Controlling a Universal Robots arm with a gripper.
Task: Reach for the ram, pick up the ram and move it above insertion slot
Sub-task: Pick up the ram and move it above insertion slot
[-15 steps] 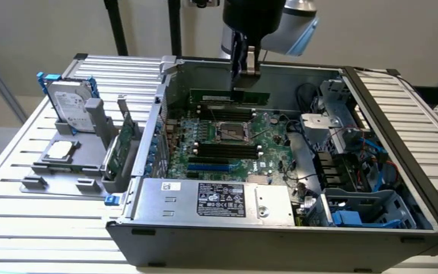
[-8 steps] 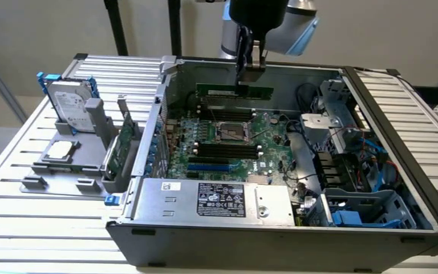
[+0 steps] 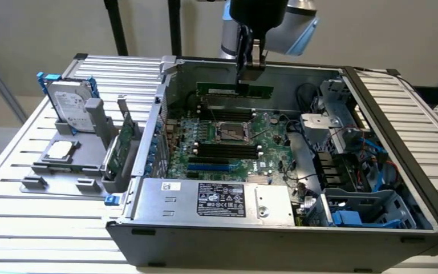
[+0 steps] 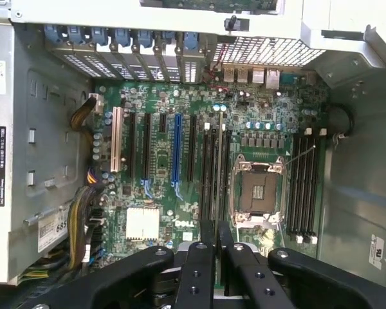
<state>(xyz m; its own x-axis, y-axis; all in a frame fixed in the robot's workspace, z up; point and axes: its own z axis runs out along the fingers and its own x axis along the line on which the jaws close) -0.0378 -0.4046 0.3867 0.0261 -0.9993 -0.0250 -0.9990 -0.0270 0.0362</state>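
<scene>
The ram (image 3: pixel 230 89) is a long green stick held edge-down by my gripper (image 3: pixel 250 77), which is shut on its upper edge. It hangs inside the open computer case, above the black memory slots (image 3: pixel 220 107) on the near side of the CPU socket (image 3: pixel 231 132). In the wrist view the ram (image 4: pixel 219 168) shows edge-on as a thin line between my two black fingers (image 4: pixel 204 254). There it lies along the memory slots (image 4: pixel 209 174) beside the socket (image 4: pixel 257 192).
On the exterior view's left, a silver hard drive (image 3: pixel 73 105) and a lower green expansion card (image 3: pixel 125 142) stand in a grey holder on the slatted table. The power supply (image 3: pixel 219 200) fills the case's near side. Cables and drive bays (image 3: pixel 348 165) crowd the exterior view's right.
</scene>
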